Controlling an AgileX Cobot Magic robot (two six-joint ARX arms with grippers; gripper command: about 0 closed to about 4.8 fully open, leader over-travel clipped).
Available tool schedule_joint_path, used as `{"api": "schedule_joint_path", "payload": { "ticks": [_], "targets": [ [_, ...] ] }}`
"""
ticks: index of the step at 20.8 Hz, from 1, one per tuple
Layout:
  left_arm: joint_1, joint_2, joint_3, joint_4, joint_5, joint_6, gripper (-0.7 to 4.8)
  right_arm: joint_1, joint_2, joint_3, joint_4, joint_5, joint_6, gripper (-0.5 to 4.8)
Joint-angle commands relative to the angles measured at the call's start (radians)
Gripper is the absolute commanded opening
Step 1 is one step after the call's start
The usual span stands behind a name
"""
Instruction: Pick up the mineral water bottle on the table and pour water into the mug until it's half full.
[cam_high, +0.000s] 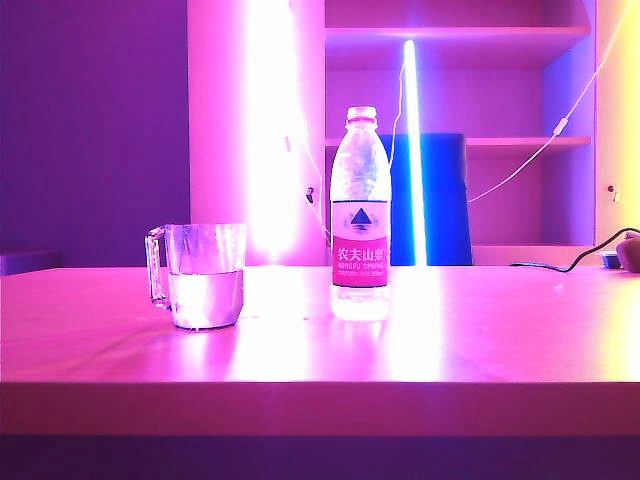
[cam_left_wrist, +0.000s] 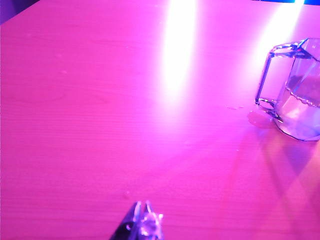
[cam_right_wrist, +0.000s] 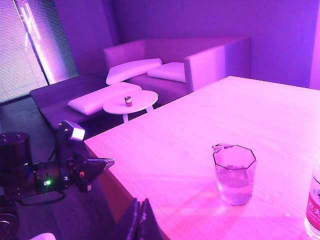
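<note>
Presently the mineral water bottle (cam_high: 360, 215) stands upright and uncapped on the desk (cam_high: 320, 345), just beside the mug (cam_high: 203, 275), which holds water (cam_high: 208, 296) to roughly half its height. Neither claw touches either item. The left claw (cam_left_wrist: 142, 220) sits low over bare desk with its tips pressed together, the mug (cam_left_wrist: 295, 95) well ahead of it and off to one side. The right claw (cam_right_wrist: 140, 215), likewise pressed together and empty, hangs near the desk's edge; the mug (cam_right_wrist: 234, 175) lies beyond it, the bottle (cam_right_wrist: 314, 210) off to the right.

Mug (cam_left_wrist: 298, 95) on table (cam_left_wrist: 100, 125) — part-filled.
</note>
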Motion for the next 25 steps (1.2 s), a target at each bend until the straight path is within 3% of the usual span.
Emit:
{"api": "schedule_joint_path", "payload": {
  "ticks": [1,7,9,11,13,14,15,18,20,25],
  "targets": [
    [0.000,0.000,-0.001,0.005,0.004,0.000,-0.04,0.000,-0.002,0.005,0.016,-0.002,0.000,0.13],
    [0.000,0.000,-0.001,0.005,0.004,0.000,-0.04,-0.013,-0.010,0.005,0.000,-0.002,-0.004,0.13],
    [0.000,0.000,-0.001,0.005,0.004,0.000,-0.04,-0.097,-0.051,0.004,-0.022,-0.035,-0.004,0.13],
    [0.001,0.000,-0.001,0.005,-0.001,0.000,-0.04,-0.259,-0.093,0.004,-0.039,-0.079,-0.005,0.13],
    [0.000,0.000,-0.001,0.004,-0.001,0.000,-0.04,-0.491,-0.149,0.003,-0.078,-0.087,-0.004,0.13],
    [0.000,0.000,-0.001,0.005,-0.002,0.000,-0.04,-0.679,-0.185,0.003,-0.105,-0.107,-0.004,0.13],
    [0.000,0.000,-0.001,0.005,0.001,0.000,-0.04,-0.799,-0.207,0.002,-0.124,-0.124,-0.003,0.13],
    [0.000,0.000,-0.001,0.005,0.000,0.000,-0.04,-1.076,-0.312,0.001,-0.218,-0.085,-0.005,0.13],
    [0.000,0.000,-0.001,0.004,0.000,0.000,-0.04,-1.143,-0.380,-0.002,-0.263,-0.094,-0.009,0.13],
    [0.000,0.000,-0.001,0.005,0.000,0.000,-0.04,-1.149,-0.489,-0.096,-0.236,-0.193,-0.050,0.13]
  ]
}}
